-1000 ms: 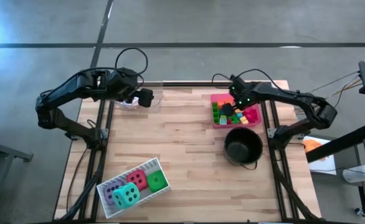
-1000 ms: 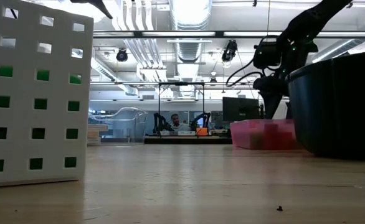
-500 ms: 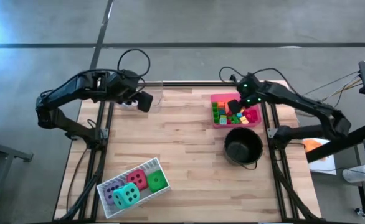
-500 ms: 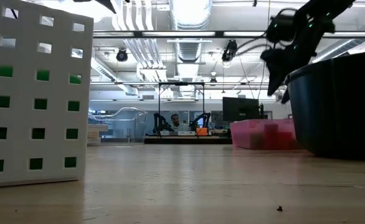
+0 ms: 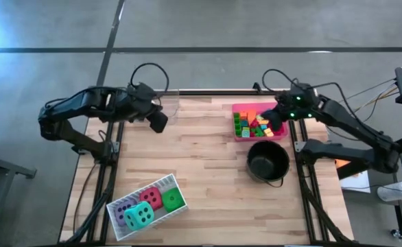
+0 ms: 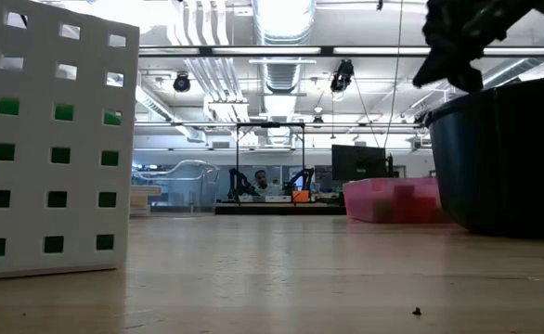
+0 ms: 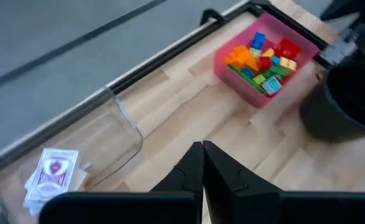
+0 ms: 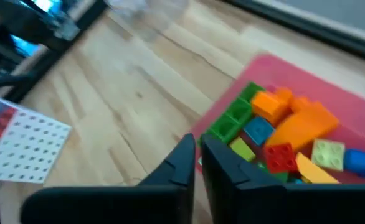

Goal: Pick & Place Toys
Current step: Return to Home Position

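Pink plastic tray (image 5: 245,106) holds the small bright plastic blocks (image 5: 256,125), the white perforated bin (image 5: 153,186) the four soft dice (image 5: 140,215). Sorting looks finished, so the left end effector (image 5: 158,123), far-left over the table, and the right end effector (image 5: 274,122), above the tray, hover closed and empty.

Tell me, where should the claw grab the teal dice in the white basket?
From straight above. The white basket's walls close off every side, and the purple die, red die and green die crowd around it. The teal die seems to sit highest, dotted face up, so pinching two opposite sides near its top looks best.
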### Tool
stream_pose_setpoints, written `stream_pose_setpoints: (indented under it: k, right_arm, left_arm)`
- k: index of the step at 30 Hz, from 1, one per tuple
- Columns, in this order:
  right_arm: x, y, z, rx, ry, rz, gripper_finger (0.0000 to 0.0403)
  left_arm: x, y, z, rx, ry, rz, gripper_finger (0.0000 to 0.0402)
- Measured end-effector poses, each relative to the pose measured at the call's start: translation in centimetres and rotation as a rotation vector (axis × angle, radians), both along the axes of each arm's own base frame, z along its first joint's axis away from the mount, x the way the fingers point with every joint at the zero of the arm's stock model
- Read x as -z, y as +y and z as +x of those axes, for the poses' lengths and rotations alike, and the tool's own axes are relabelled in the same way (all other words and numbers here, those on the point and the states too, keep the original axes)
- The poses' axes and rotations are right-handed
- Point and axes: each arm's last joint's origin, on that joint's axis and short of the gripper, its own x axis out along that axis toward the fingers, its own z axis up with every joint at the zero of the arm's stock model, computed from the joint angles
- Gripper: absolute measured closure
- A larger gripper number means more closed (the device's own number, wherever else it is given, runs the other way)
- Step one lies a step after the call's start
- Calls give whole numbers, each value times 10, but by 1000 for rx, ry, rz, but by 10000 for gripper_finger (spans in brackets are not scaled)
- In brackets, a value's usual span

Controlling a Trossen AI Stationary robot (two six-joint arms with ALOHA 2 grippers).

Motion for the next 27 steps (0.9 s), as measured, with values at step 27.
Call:
stream_pose_setpoints:
  k: [27]
  right_arm:
    - [-68, 64, -6, -352, -638, -290, 392]
  left_arm:
    - [77, -25, -57, 519, -516, 145, 397]
